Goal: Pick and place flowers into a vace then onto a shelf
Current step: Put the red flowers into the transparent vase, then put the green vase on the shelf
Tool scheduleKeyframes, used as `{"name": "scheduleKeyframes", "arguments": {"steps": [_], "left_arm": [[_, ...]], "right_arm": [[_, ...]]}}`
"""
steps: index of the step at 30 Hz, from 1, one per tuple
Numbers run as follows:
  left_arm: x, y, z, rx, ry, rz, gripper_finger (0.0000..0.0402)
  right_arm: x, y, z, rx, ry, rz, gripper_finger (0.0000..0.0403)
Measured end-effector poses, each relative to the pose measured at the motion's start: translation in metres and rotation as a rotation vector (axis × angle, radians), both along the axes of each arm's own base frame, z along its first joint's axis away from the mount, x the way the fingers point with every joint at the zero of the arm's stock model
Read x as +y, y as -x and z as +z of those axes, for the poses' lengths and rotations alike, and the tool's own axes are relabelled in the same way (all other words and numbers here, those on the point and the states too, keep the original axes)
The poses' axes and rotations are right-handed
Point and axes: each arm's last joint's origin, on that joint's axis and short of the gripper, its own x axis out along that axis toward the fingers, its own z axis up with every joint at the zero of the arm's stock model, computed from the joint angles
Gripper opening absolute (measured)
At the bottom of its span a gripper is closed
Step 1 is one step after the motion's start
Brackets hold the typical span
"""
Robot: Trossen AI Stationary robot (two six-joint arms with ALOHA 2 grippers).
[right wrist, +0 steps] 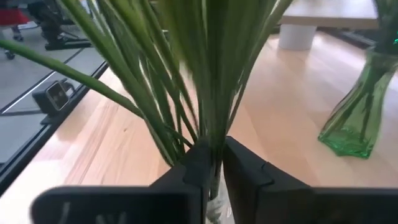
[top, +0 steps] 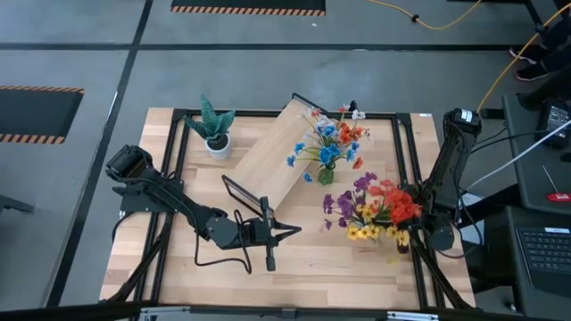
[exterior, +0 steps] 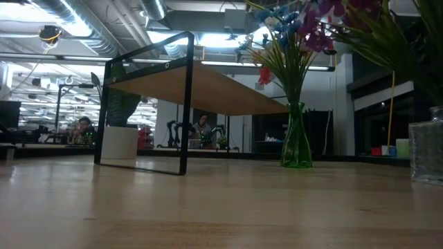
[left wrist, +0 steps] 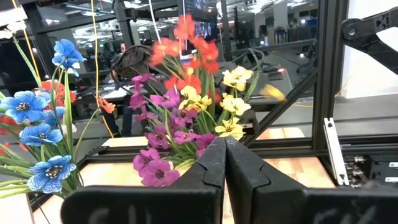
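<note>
Green stems of the flowers stand upright in the right end effector, pinched, near the desk's right edge, blossoms up. Left end effector closed, empty.

No text, label, brand, number or sign can be read in any view.

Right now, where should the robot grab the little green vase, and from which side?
Probably around its narrow neck, above the wide foot. The vase stands upright with flowers spreading from the top, so come level from the side. The shelf crowds one side; the open side looks easier.
</note>
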Motion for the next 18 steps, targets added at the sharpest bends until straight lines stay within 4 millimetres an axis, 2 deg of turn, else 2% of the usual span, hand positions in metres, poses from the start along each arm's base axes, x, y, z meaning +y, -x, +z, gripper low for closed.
{"name": "scheduleKeyframes", "arguments": {"steps": [12, 18], "left_arm": [[0.0, 0.0, 0.0, 0.0, 0.0, -0.001, 0.0002], [0.0, 0.0, 0.0, 0.0, 0.001, -0.001, 0.0004]], "right_arm": [[0.004, 0.001, -0.001, 0.114, -0.04, 0.135, 0.0119], [0.008, 0.003, 0.016, 0.218, -0.019, 0.256, 0.0141]]}}
